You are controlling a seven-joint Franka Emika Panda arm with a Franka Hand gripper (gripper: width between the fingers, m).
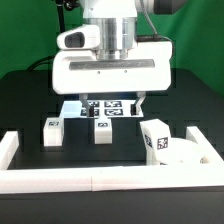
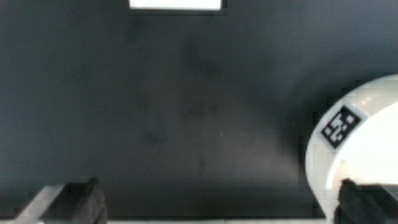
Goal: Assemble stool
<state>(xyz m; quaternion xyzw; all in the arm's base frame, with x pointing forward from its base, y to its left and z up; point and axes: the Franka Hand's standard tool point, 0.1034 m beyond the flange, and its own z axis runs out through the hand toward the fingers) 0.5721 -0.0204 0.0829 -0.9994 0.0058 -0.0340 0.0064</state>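
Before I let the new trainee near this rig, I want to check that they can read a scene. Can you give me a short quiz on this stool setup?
1. True or false: the end effector is shut.
2. The seat disc lies toward the exterior view's: A) left, B) right, C) middle.
3. What flat, tagged white sheet lies on the table behind the end effector?

Key
1. False: it stands open, holding nothing.
2. B.
3. The marker board.
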